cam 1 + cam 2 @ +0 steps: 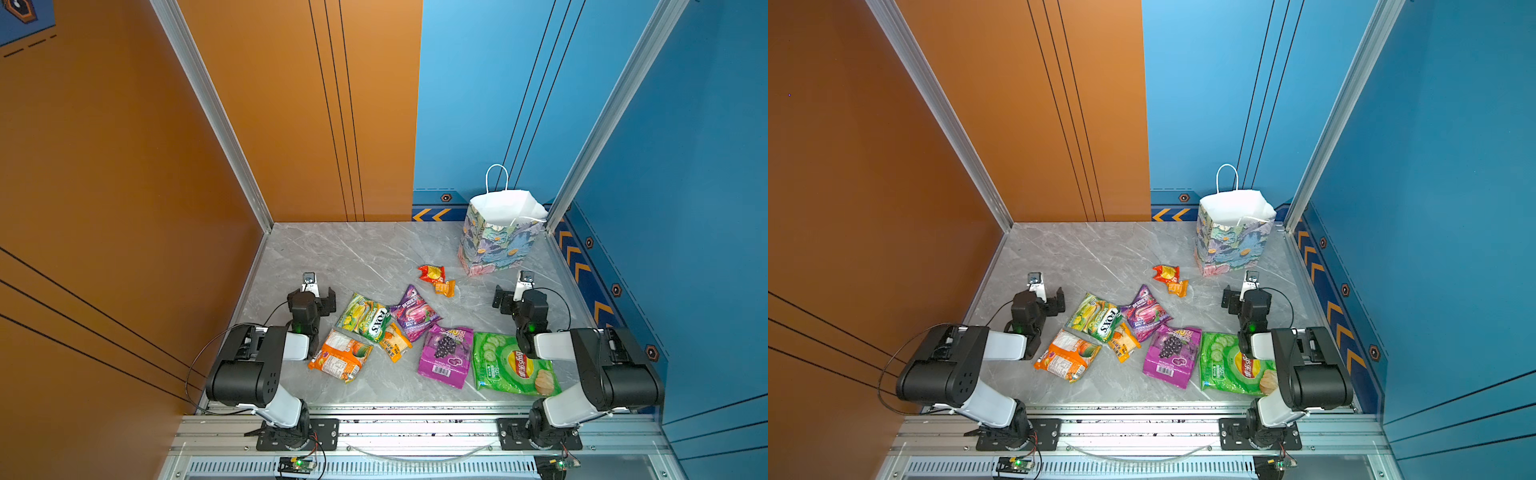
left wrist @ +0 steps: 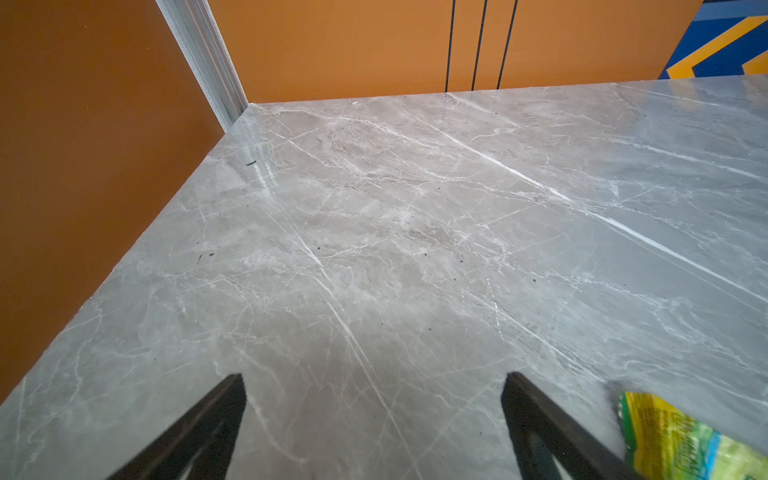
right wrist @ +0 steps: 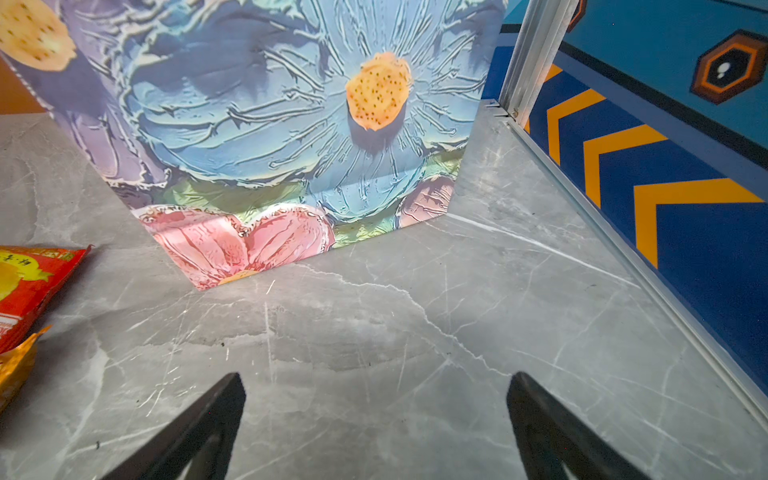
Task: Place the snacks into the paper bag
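The paper bag (image 1: 498,241) (image 1: 1229,243) stands upright and open-topped at the back right; its floral wall (image 3: 291,124) takes up much of the upper part of the right wrist view. Snacks lie flat mid-table in both top views: green crisps bag (image 1: 513,365), purple grape bag (image 1: 444,355), berries bag (image 1: 413,311), yellow-green bag (image 1: 363,318) (image 2: 673,440), orange bag (image 1: 340,355), a small yellow-orange packet (image 1: 395,340), a red sachet (image 1: 432,273) (image 3: 29,282) and an orange sachet (image 1: 444,287). My left gripper (image 1: 314,297) (image 2: 375,376) is open and empty, left of the yellow-green bag. My right gripper (image 1: 519,297) (image 3: 377,375) is open and empty, in front of the paper bag.
The grey marble table (image 1: 353,257) is walled by an orange panel (image 1: 124,208) on the left and blue panels (image 1: 665,208) at the back and right. An aluminium post (image 3: 536,54) stands close beside the bag. A metal rail (image 1: 415,432) runs along the front edge.
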